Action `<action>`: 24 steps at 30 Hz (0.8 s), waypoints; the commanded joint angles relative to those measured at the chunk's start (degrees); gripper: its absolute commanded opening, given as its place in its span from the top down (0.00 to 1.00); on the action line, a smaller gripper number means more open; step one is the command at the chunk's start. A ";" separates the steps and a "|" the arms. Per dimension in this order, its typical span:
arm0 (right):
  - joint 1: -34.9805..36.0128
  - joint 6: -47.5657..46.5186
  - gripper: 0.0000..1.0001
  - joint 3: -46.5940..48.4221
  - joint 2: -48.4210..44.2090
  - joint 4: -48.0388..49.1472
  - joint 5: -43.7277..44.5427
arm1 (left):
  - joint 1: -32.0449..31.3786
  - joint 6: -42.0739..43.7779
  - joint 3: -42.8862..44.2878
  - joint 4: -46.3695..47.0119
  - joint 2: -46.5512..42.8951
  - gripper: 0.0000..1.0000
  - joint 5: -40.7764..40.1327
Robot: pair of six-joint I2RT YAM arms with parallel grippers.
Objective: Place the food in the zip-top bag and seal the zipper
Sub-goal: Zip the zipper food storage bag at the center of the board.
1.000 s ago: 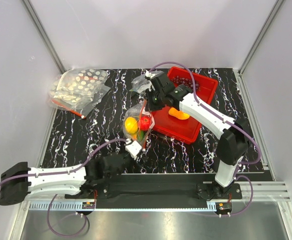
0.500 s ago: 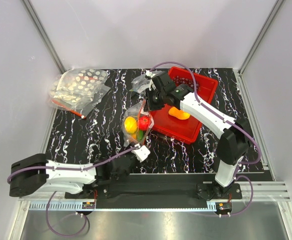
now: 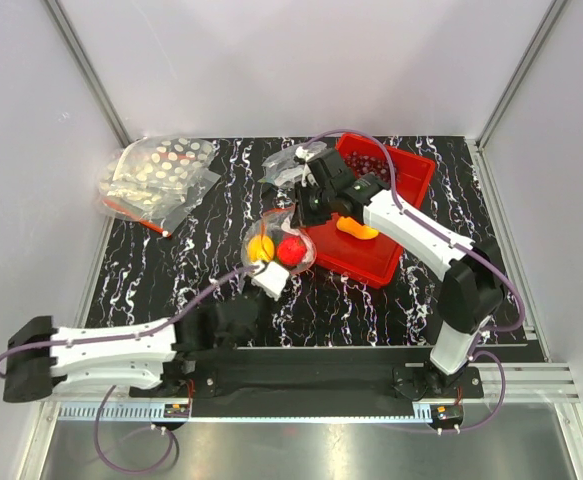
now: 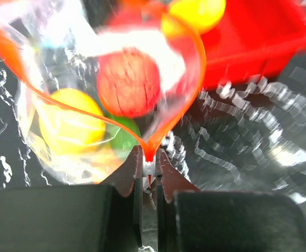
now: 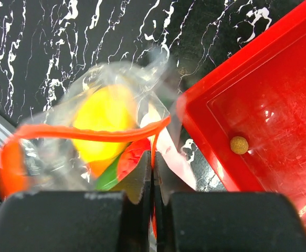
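Zip-top bag (image 3: 277, 232) with lemon (image 3: 261, 247) and red piece (image 3: 291, 250) inside, my left gripper (image 4: 149, 160) and right gripper (image 5: 152, 157) both clamped tight on its orange zipper (image 5: 90, 134)

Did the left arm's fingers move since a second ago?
Yes. The left fingers, pinching the zip-top bag, moved away from the table's near edge, toward the red tray.
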 commanded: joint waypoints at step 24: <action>-0.58 -4.85 0.40 -19.10 -22.79 -2.57 3.33 | -0.03 -14.97 12.89 -26.65 -20.57 1.00 25.48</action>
